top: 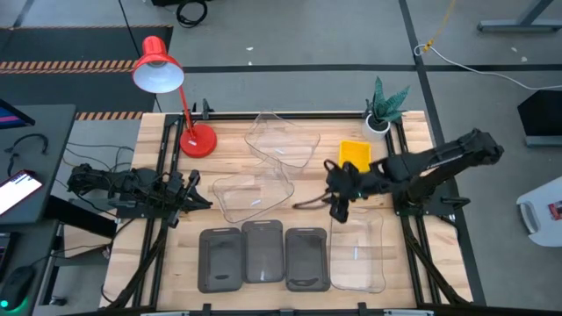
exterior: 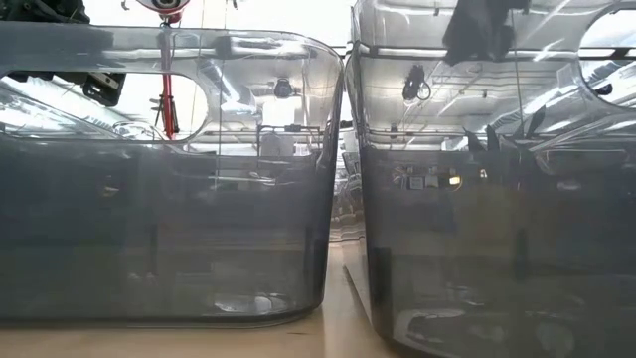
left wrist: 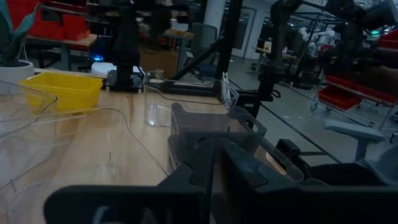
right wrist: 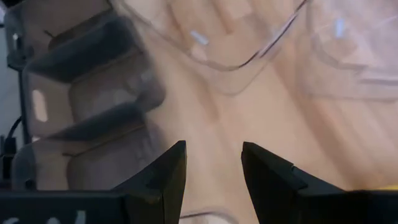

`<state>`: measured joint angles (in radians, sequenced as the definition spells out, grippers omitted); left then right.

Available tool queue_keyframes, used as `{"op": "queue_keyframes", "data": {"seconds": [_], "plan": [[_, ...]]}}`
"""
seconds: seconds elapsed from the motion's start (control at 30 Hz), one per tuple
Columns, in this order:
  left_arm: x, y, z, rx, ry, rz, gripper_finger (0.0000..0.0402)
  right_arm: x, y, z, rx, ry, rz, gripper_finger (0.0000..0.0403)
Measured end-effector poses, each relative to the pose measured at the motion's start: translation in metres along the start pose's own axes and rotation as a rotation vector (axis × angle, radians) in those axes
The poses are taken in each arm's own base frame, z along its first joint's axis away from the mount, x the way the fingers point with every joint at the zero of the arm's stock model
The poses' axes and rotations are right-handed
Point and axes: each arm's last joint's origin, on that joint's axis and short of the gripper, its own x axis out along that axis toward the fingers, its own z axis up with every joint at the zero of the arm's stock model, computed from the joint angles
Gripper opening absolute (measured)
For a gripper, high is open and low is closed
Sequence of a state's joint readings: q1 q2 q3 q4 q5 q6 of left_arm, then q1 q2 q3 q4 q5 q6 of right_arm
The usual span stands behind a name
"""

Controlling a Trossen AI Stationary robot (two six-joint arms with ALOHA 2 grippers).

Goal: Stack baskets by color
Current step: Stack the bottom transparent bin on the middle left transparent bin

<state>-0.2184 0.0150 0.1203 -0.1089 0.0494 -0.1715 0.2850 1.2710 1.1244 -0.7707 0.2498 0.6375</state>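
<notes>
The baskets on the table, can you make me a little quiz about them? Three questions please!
1. True or false: the three dark grey baskets sit in a row along the table's front edge.
2. What colour is the basket near the potted plant? A red, B yellow, C blue.
3. Fill in: the right end effector hovers with its jaws ____ and holds nothing.

Key: 1 true; 2 B; 3 open.
</notes>
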Motion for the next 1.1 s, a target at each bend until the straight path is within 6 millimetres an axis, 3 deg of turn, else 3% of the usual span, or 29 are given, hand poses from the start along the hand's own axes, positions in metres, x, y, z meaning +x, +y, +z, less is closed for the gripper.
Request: {"op": "queue_keyframes", "data": {"seconds": [0.23, 0.47, 0.63, 0.87, 1.1], "plan": [[0.0, 0.0, 0.0, 0.0, 0.0, 0.0, 0.0037, 0.023, 0.035, -0.028, 0.001, 0.102, -0.003, 0.016], [0.0, 0.0, 0.0, 0.0, -0.001, 0.0, 0.0034, 0.045, 0.053, -0.05, 0.031, 0.26, -0.003, 0.016], [0.0, 0.0, 0.0, 0.0, 0.0, 0.0, 0.003, 0.045, 0.047, -0.066, 0.025, 0.398, -0.106, 0.016], [0.0, 0.0, 0.0, 0.0, 0.0, 0.0, 0.0038, 0.027, 0.03, -0.077, -0.031, 0.567, -0.242, 0.016], [0.0, 0.0, 0.0, 0.0, 0.0, 0.0, 0.0032, 0.018, 0.008, -0.076, -0.18, 0.714, -0.342, 0.016]]}}
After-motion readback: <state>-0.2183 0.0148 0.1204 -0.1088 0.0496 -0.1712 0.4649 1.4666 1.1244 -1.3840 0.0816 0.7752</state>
